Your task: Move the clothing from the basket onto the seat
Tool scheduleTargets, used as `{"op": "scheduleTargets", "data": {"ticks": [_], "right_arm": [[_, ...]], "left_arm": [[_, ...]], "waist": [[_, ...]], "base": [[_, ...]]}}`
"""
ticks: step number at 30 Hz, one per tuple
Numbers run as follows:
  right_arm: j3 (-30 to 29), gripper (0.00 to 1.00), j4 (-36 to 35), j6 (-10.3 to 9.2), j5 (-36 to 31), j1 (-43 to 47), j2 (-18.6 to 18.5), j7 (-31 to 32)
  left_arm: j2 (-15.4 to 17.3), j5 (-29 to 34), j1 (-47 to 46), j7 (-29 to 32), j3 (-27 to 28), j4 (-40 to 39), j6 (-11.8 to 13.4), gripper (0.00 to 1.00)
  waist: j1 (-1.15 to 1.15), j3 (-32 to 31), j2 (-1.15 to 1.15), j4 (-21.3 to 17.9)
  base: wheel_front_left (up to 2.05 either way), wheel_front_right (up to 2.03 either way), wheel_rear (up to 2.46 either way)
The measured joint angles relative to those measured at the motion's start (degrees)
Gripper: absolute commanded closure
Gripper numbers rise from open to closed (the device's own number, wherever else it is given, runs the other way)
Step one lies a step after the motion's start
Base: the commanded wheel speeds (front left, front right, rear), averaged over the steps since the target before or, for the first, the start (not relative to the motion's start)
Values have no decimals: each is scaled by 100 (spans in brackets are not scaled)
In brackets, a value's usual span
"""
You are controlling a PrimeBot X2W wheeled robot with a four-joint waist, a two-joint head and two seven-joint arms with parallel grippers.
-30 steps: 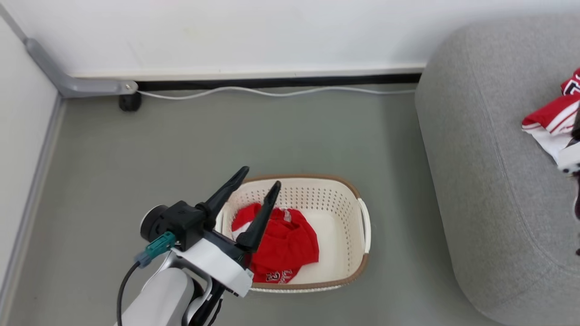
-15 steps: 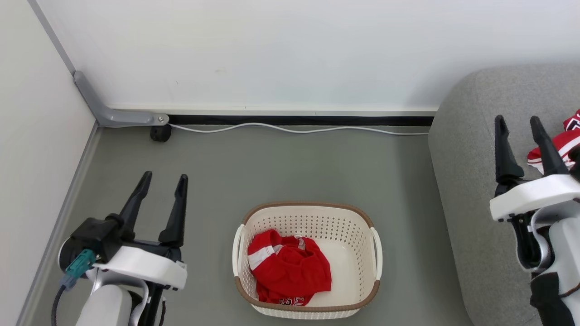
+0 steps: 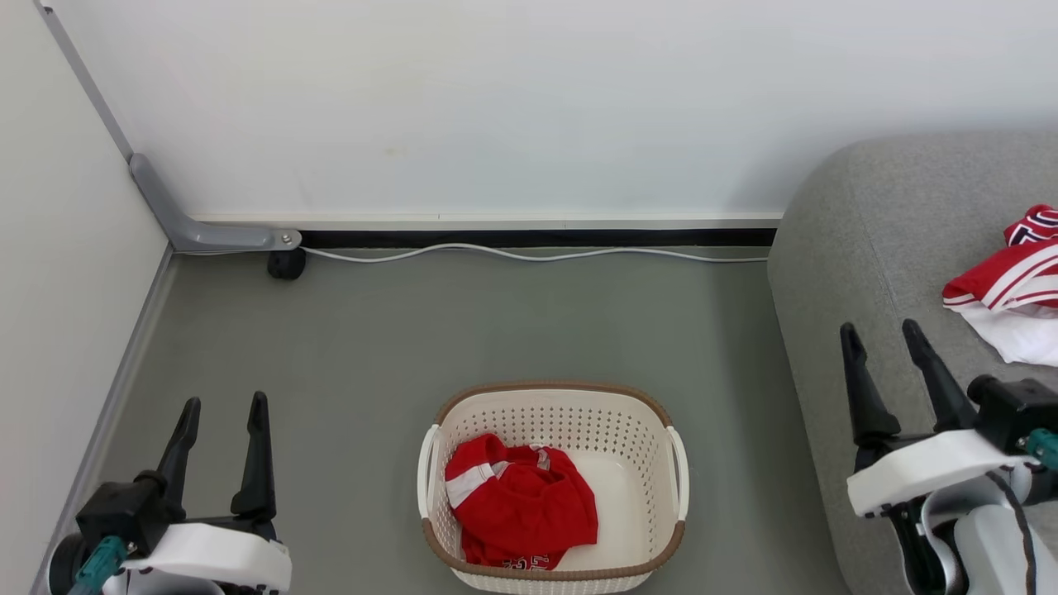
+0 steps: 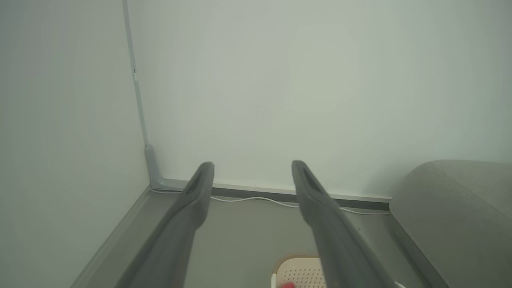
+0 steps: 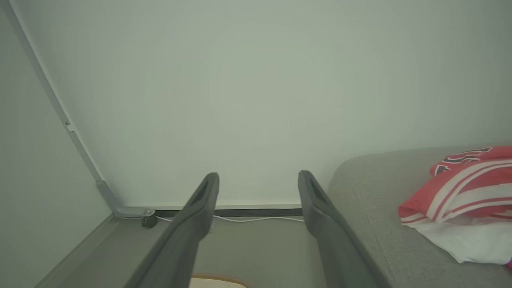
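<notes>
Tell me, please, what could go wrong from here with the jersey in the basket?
The crumpled red jersey is bunched against the cream perforated plastic basket's left wall, so the open left gripper's jaws might snag that wall and lift the basket.
A pinch on one fold may let it slip before reaching the grey fabric sofa.
Dropped near the sofa's rounded edge, it could slide to the grey floor.
</notes>
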Motion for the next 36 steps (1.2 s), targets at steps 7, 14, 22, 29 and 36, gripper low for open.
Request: {"op": "scheduleTargets", "data": {"ticks": [7,14,22,29,36], "right_arm": [[-60,0,-175,0,-314,382,127,0],[-200,0,-247,0,-445,517,244,0],[-226,0,-271,0,-503,516,281,0],[-238,0,-298,0,-503,513,294,0],[-278,0,-464,0,-508,405,346,0]], "left_arm": [[-120,189,330,0,87,-98,-1,0],[-140,191,450,0,87,-164,-2,0],[-148,191,450,0,81,-190,-4,0],[-152,159,450,0,-55,-190,-12,0],[-153,56,430,0,-345,-70,-20,0]], "waist": [[0,3,0,-42],[0,-10,0,-40],[0,14,0,-77],[0,68,0,-107],[0,362,0,-149]], "base": [[0,0,0],[0,0,0],[0,0,0],[0,0,0],[0,0,0]]}}
